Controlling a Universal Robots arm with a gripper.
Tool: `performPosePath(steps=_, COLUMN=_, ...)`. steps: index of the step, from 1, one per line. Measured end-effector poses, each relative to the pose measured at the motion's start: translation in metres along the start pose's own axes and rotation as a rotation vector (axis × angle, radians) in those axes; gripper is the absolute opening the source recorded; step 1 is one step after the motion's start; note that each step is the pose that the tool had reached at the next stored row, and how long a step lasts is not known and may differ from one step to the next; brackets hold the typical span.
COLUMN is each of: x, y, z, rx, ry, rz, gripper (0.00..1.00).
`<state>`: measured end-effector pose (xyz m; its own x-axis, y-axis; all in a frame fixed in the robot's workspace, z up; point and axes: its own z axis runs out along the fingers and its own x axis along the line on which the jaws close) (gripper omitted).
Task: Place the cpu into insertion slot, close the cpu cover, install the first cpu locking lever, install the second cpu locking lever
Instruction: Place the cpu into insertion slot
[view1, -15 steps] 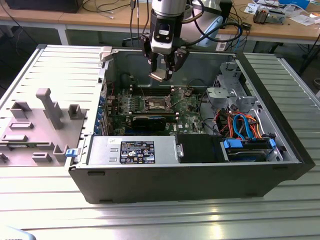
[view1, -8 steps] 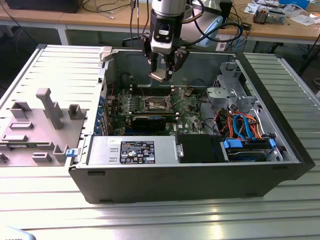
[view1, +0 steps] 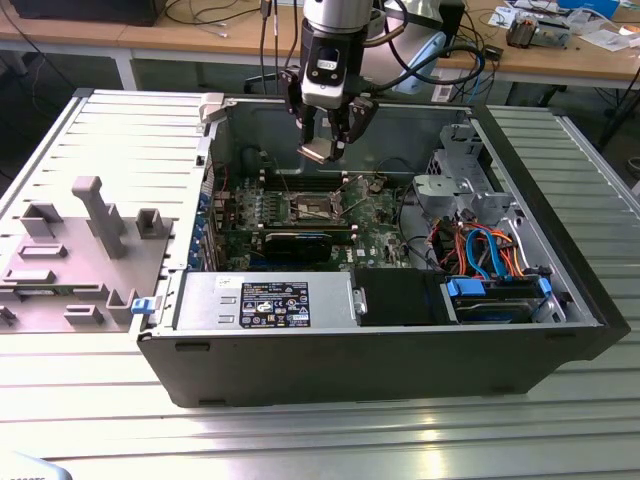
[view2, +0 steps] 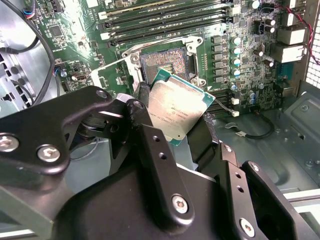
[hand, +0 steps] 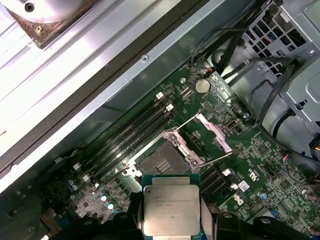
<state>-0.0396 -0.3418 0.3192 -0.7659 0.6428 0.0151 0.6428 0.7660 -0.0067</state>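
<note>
**One cpu (view1: 317, 152) (view2: 175, 112) (hand: 171, 210) pinched above the open insertion slot (view1: 313, 207)**

Two black jaws at the end of the arm (view1: 335, 40) press in on opposite edges of the cpu and clamp it between them. Its silvery-grey top faces both wrist views, with a thin green rim showing around the metal. In the exterior view the chip hangs in the air inside the computer case (view1: 400, 350), higher than the motherboard (view1: 375, 215) and apart from it, not seated.

The insertion slot (view2: 161, 62) (hand: 160, 162) lies bare on the board below, its dark contact field showing inside the silver rim. The cpu cover (hand: 212, 131) is swung open on one side of the socket, and green board shows through its square central opening. Two thin metal rods (hand: 187, 121) (hand: 216, 156) reach from the socket's corners along either side of the raised cover.

Long black memory slots (hand: 130, 135) (view2: 165, 20) run next to the socket. A round coin battery (hand: 201, 86) sits farther off on the board.

In the exterior view, a black graphics card (view1: 300, 243) lies near the socket, and a grey power supply (view1: 265, 300) fills the case's near side. Orange and blue cables (view1: 480, 250) lie towards the exterior view's right. The case rests on a ribbed metal desk (view1: 350, 440), with a grey fixture (view1: 90, 250) at the exterior view's left.
</note>
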Motion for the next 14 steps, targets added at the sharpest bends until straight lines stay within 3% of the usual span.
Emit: performPosePath(steps=14, x=0.0, y=0.0, z=0.0001, rx=-0.0002, ry=0.0001, rz=0.01, gripper=0.55)
